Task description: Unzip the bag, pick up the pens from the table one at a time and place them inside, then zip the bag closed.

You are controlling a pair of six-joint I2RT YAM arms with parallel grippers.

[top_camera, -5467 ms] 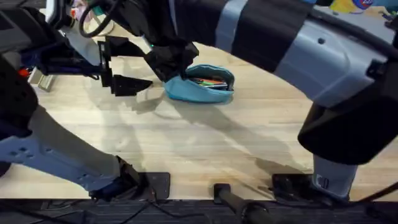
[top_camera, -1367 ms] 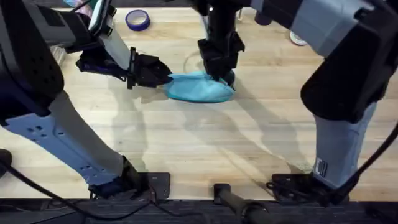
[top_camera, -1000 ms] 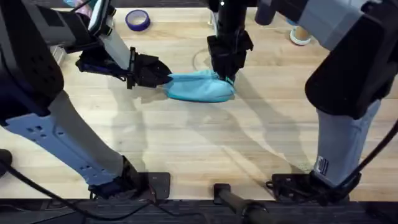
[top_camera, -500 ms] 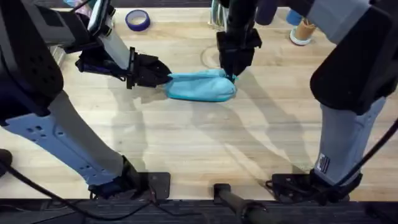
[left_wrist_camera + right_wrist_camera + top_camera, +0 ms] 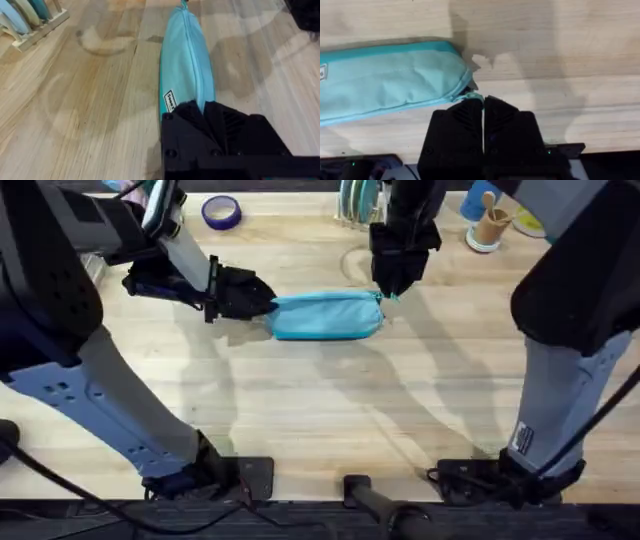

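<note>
My left gripper [image 5: 262,302] is clamped on the left end of the bag [image 5: 325,315], pinning it to the table [image 5: 320,420] so it cannot slide under the pull; my right gripper [image 5: 394,288] has its fingers pressed together on the zipper tab at the far right end. The bag lies stretched flat between them, its zipper looking closed along its length; I judge the pens are inside, and letting go remains.

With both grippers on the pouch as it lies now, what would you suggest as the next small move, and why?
Probably open the right gripper and let go of the zipper pull. The bag lies zipped along its length, the pull sits at the far end, and the left gripper holds the other end.
</note>
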